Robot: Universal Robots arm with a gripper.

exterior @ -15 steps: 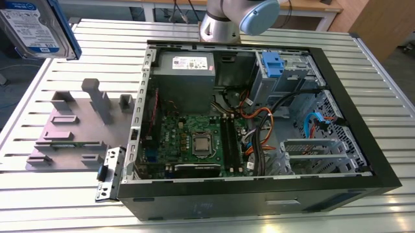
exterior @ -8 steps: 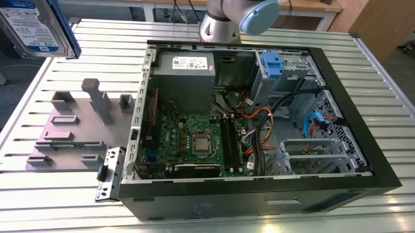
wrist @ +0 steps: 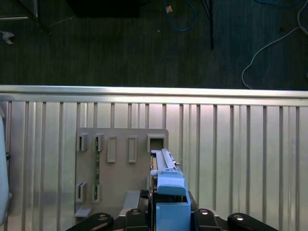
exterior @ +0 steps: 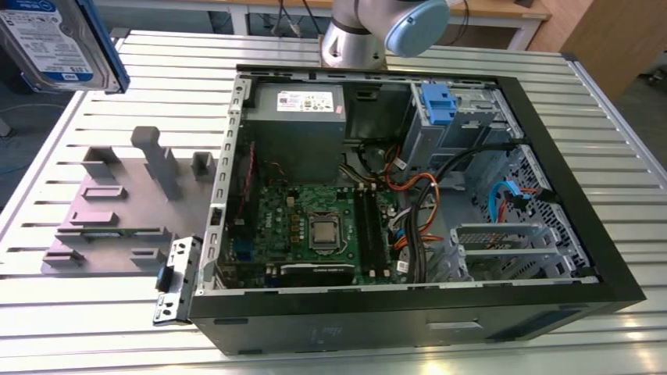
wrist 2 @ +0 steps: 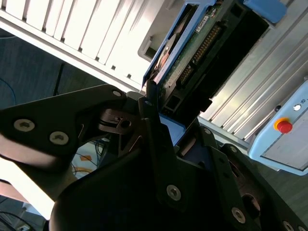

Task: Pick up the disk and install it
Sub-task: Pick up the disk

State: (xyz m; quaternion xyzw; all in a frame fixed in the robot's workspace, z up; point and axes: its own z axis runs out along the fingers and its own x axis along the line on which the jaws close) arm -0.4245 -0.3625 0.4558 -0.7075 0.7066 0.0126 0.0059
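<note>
The disk (exterior: pixel 55 43), silver with a white-and-blue label and a blue carrier edge, hangs in the air at the exterior view's upper left, above the table's corner. In the first wrist view it shows edge-on (wrist: pixel 163 161) with its blue carrier end (wrist: pixel 171 204) between the black fingers of my gripper (wrist: pixel 169 219). The second wrist view shows its green circuit-board side (wrist 2: pixel 197 48), and my gripper (wrist 2: pixel 173 125) is shut on the blue carrier. The disk is held over the grey fixture (wrist: pixel 120 159), apart from it.
The open computer case (exterior: pixel 583 226) lies on the slatted metal table (exterior: pixel 105 328), with the drive cage and blue latch (exterior: pixel 438 101) at its far end beside the power supply (exterior: pixel 297 117). The grey fixture (exterior: pixel 115 211) stands at the case's left. A pendant with a red button (wrist 2: pixel 284 126) lies nearby.
</note>
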